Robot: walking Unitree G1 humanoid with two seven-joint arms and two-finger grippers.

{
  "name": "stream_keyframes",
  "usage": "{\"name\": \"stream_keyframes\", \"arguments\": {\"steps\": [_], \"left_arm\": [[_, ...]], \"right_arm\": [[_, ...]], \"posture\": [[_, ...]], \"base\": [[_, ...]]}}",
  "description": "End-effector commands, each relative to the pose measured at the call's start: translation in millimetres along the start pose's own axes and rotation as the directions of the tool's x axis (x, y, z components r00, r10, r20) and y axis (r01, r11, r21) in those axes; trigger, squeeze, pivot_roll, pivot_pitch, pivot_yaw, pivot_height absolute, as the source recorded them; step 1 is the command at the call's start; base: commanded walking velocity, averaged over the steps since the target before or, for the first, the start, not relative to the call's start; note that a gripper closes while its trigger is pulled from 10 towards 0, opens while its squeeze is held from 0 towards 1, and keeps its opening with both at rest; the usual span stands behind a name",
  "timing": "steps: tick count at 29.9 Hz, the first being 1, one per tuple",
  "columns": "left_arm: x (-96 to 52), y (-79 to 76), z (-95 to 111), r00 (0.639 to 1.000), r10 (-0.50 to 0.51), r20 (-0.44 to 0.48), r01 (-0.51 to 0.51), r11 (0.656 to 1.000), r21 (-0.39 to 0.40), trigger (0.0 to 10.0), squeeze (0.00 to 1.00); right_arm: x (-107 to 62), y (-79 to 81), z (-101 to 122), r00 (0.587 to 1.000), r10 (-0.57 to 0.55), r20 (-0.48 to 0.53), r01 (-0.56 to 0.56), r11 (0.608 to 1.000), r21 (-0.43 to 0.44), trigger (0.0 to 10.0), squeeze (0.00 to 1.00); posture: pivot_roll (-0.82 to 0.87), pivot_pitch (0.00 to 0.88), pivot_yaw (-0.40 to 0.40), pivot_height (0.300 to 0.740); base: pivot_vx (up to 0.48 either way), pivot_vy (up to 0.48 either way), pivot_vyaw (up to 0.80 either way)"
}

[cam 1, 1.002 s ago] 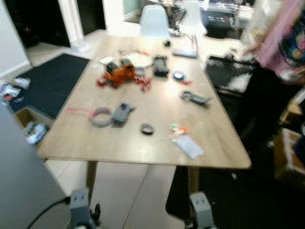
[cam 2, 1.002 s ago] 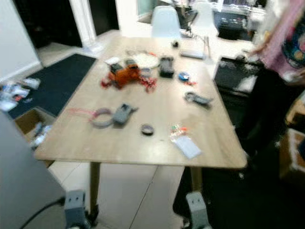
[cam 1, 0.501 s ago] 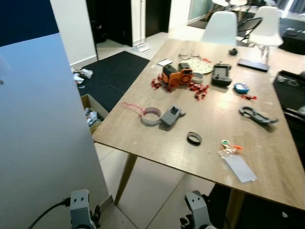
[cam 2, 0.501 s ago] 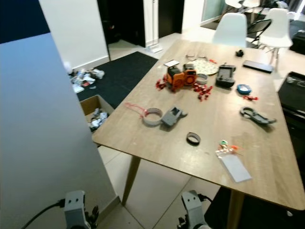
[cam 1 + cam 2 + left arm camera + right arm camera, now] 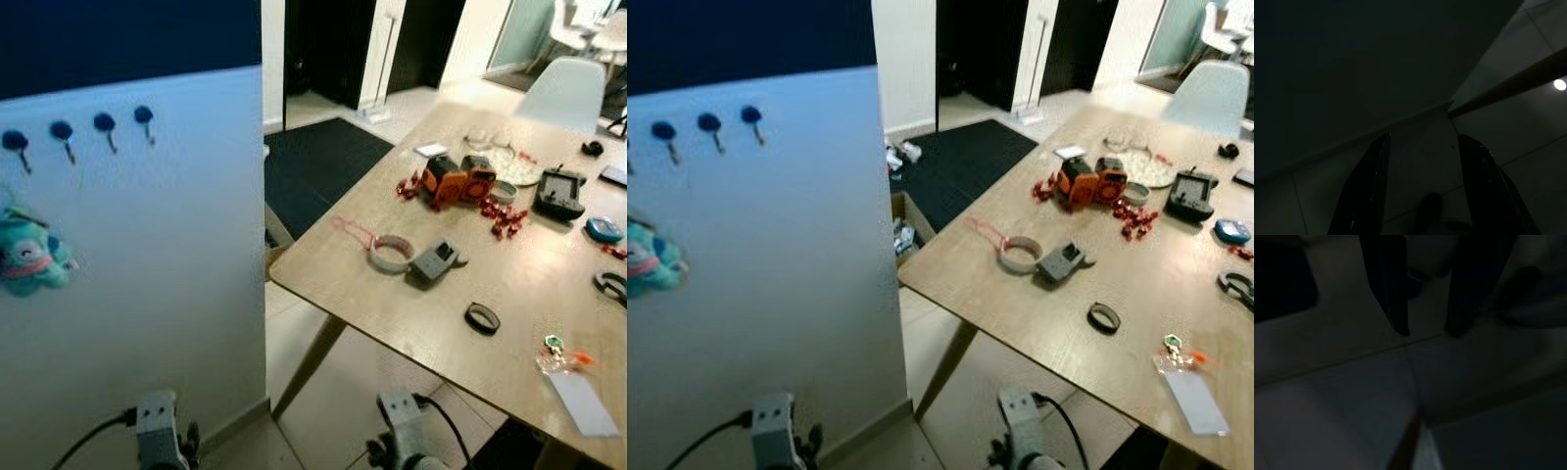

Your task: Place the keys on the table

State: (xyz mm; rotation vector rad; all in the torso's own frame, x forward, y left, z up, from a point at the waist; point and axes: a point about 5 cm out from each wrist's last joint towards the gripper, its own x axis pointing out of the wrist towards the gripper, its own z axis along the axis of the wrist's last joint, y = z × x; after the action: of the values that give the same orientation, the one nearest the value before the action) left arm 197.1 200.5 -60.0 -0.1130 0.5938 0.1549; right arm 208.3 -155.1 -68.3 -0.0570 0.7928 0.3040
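A teal plush keyring [image 5: 29,257] hangs on the white wall panel [image 5: 167,245] at my left, below a row of blue hooks [image 5: 103,121]. The wooden table [image 5: 392,304] stretches to my right. On its near right part lies a small bunch with green and orange tags [image 5: 560,351]. Both arms hang low: the left arm's wrist [image 5: 157,421] and the right arm's wrist [image 5: 402,431] show at the bottom edge. My left gripper [image 5: 1424,138] is open over the dim floor by a table leg. My right gripper [image 5: 1428,332] is open above floor tiles, holding nothing.
On the table lie a tape roll [image 5: 390,253], a grey device [image 5: 436,260], a black ring [image 5: 482,317], an orange toy [image 5: 453,182], red bits, a black controller [image 5: 560,190] and a clear card [image 5: 584,403]. A dark rug [image 5: 323,166] and a white chair [image 5: 573,90] stand beyond.
The camera has swung left: the table slid to the right of the picture and the wall panel with hooks and plush came into view. The person from one second ago is gone.
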Motion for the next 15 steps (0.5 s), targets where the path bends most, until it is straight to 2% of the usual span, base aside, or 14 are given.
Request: {"name": "stream_keyframes", "arguments": {"steps": [1,15], "left_arm": [[-2.6,0.4,-6.4,1.0,0.005,-0.023,-0.005,1.0,-0.006,10.0,0.0],[-0.8,-0.5,-4.4,1.0,-0.003,-0.025,0.003,1.0,0.002,10.0,0.0]], "right_arm": [[-1.9,-2.6,-5.1,1.0,-0.02,-0.012,0.021,0.999,0.032,10.0,0.0],[-0.9,0.6,-3.6,1.0,-0.018,0.004,0.018,0.998,0.054,10.0,0.0]], "posture": [[0.06,0.055,-0.025,0.74],[0.06,0.052,-0.014,0.74]], "base": [[0.0,0.0,0.8],[0.0,0.0,0.8]]}}
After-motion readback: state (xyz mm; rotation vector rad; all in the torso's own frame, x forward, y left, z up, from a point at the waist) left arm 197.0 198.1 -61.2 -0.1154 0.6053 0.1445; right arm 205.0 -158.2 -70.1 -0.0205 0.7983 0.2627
